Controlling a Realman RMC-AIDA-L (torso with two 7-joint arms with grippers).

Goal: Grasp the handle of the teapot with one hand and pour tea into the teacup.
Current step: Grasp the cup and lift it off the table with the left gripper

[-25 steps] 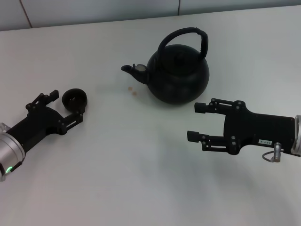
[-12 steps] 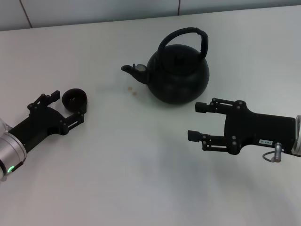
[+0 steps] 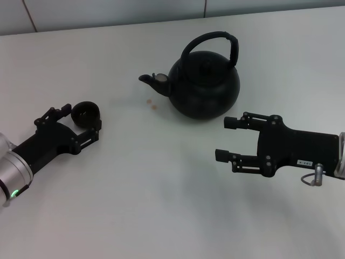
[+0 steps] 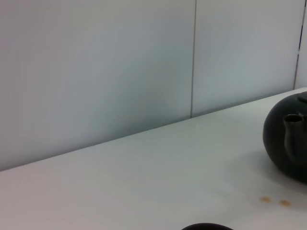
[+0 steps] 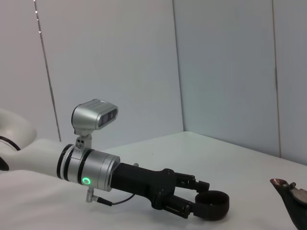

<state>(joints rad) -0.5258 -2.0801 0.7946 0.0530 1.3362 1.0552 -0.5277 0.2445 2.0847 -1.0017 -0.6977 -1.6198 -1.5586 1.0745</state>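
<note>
A white table carries the matte-black teapot, standing upright at its far middle with its spout pointing toward the robot's left and its arched handle untouched. The right gripper hovers above the table just beside the pot's near side, fingers spread wide and empty. The left gripper has its fingers around the tiny teacup, well apart from the spout; whether they grip it cannot be told. Two small brownish spots mark the table by the spout. Grasping, lifting and pouring all remain, judging by this
</note>
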